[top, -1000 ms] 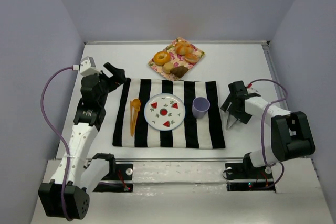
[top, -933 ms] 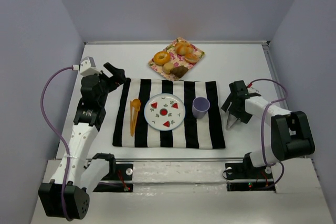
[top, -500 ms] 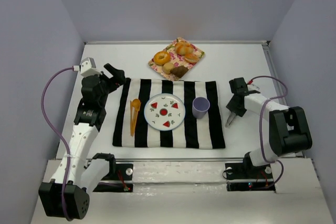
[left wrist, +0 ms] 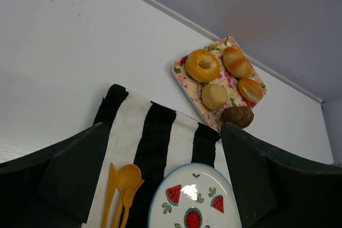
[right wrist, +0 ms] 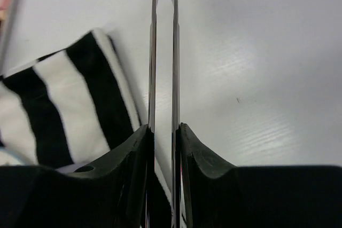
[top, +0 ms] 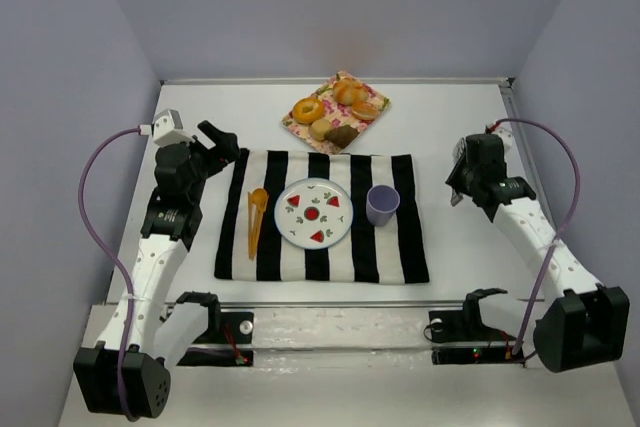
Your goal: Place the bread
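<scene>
The bread (top: pixel 342 135) is a dark brown lumpy pastry at the near corner of a floral tray (top: pixel 365 119), and it also shows in the left wrist view (left wrist: pixel 238 116). My left gripper (top: pixel 215 139) hovers open over the striped cloth's left end, well short of the tray. In its own view the jaws (left wrist: pixel 163 132) are spread wide with nothing between them. My right gripper (top: pixel 466 175) hangs right of the cloth, shut (right wrist: pixel 164 129) on a pair of thin metal tongs (right wrist: pixel 153 52) whose two blades run forward side by side.
A watermelon-print plate (top: pixel 338 233), a lilac cup (top: pixel 382 204) and orange plastic cutlery (top: pixel 256 217) lie on the black-and-white cloth (top: pixel 400 247). The tray also holds an orange-glazed ring doughnut (top: pixel 307 109), a pale bun (top: pixel 320 129) and other rolls. Walls enclose the table.
The right gripper has closed on the tongs and swung up and back to the right, away from the cloth's right edge. The left arm has not moved.
</scene>
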{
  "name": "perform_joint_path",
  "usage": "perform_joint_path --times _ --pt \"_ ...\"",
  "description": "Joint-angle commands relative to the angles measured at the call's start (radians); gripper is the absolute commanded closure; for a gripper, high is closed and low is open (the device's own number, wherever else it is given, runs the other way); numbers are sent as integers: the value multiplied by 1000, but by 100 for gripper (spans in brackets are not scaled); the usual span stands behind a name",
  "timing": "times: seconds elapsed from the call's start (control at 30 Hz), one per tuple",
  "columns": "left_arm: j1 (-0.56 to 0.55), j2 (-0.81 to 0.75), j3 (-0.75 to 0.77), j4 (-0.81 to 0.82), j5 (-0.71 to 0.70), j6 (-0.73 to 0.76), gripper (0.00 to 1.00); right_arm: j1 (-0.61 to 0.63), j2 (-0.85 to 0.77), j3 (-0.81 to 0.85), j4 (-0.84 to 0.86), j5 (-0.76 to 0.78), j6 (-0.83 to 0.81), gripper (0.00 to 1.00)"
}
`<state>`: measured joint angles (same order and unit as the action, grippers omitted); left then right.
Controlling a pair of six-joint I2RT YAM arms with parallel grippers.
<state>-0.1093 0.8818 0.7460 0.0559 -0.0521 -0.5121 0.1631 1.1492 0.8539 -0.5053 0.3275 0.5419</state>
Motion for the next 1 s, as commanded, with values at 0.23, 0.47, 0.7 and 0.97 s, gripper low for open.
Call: perform_joint_path --times 0.23,0.47,0.7,0.97 --pt "3 -4 0 41 41 -3 4 -5 52 339 50 -714 -402 65" --pt "3 -4 0 45 44 0 4 32 230 510 -47 -1013 -934 47" --pt "3 6 6 41 26 9 5 32 464 851 -338 -966 -1192 39" --pt "3 16 12 27 -28 15 8 50 610 1017 -495 -817 -1430 34"
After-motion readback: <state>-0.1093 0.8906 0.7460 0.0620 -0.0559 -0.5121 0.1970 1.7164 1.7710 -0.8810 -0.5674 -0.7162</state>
